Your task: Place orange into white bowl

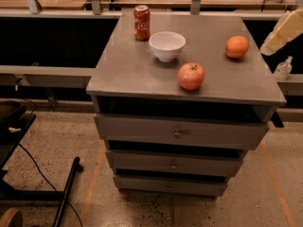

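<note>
The orange [236,46] sits on the right rear part of the grey cabinet top [137,70]. The white bowl [166,45] stands upright and empty near the middle rear, well to the left of the orange. My gripper [283,33] shows only as a pale cream shape at the right edge of the camera view, to the right of the orange and a little above it, apart from it. It holds nothing that I can see.
A red apple [191,75] lies in front of the bowl, between it and the orange. A red soda can [141,22] stands left of the bowl. The cabinet has several drawers [177,134]. A clear bottle [283,69] stands off its right edge. A wooden counter runs behind.
</note>
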{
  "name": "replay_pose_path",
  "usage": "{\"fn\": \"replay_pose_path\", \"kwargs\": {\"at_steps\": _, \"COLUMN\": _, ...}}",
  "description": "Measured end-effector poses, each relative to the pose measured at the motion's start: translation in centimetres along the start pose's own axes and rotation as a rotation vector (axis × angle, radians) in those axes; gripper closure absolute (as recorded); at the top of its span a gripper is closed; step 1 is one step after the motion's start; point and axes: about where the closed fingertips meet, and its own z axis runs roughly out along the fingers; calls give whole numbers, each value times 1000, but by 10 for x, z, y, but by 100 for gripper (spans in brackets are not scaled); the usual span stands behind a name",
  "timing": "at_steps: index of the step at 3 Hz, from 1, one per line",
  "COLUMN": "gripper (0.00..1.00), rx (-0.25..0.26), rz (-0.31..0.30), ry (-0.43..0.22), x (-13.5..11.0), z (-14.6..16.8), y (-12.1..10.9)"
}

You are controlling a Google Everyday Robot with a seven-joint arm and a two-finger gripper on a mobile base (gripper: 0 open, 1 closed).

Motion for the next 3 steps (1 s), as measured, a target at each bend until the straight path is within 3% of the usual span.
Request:
{"fn": "replay_pose_path", "kwargs": {"at_steps": 1, "gripper": 0, "rx": 1, "rz": 51, "ry": -25, "x": -1, "z": 25, "y": -14}}
{"fn": "replay_pose_path", "kwargs": {"at_steps": 2, "gripper": 0, "rx": 38, "rz": 159, "ry": -75, "x": 2, "z": 62, "y": -34}}
{"fn": "replay_pose_path", "kwargs": {"at_steps": 3, "gripper": 0, "rx": 120, "rz": 298, "ry": -138, "x": 6, "z": 94, "y": -63}}
